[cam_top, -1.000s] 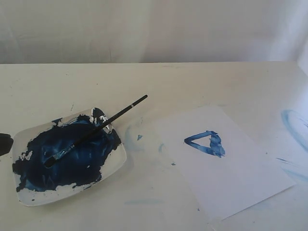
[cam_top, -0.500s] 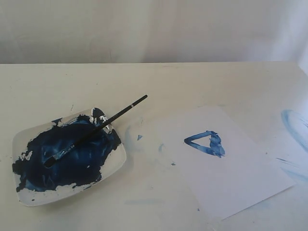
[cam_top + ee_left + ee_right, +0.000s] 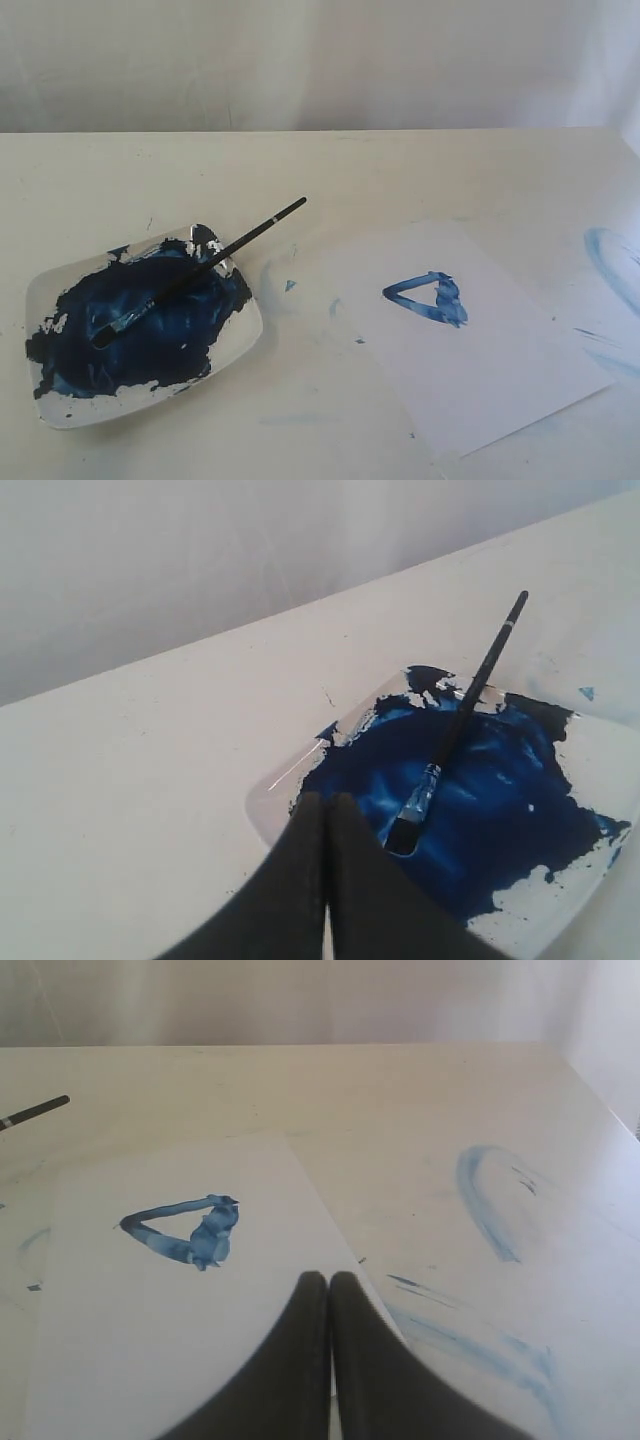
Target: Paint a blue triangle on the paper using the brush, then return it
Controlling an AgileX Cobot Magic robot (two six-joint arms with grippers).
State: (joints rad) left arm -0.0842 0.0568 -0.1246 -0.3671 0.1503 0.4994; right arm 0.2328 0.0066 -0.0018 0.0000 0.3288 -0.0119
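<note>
The brush [image 3: 200,270] lies across the white dish [image 3: 243,345] of dark blue paint, bristles in the paint, black handle sticking out past the rim; it also shows in the left wrist view, brush [image 3: 462,713], dish [image 3: 270,802]. A streaky blue triangle [image 3: 428,297] sits on the white paper [image 3: 470,370], also seen as triangle [image 3: 185,1230] on paper [image 3: 120,1340]. My left gripper [image 3: 327,800] is shut and empty, held back short of the dish. My right gripper [image 3: 328,1278] is shut and empty short of the paper. Neither gripper appears in the exterior view.
Pale blue curved smears [image 3: 612,262] mark the table at the right, also seen in the right wrist view, smears [image 3: 485,1205]. Small blue specks [image 3: 289,285] lie between dish and paper. A white backdrop [image 3: 320,60] rises behind the table.
A dark shape at the exterior view's left edge, beside the dish, has gone out of view. The brush, dish and paper have not moved.
</note>
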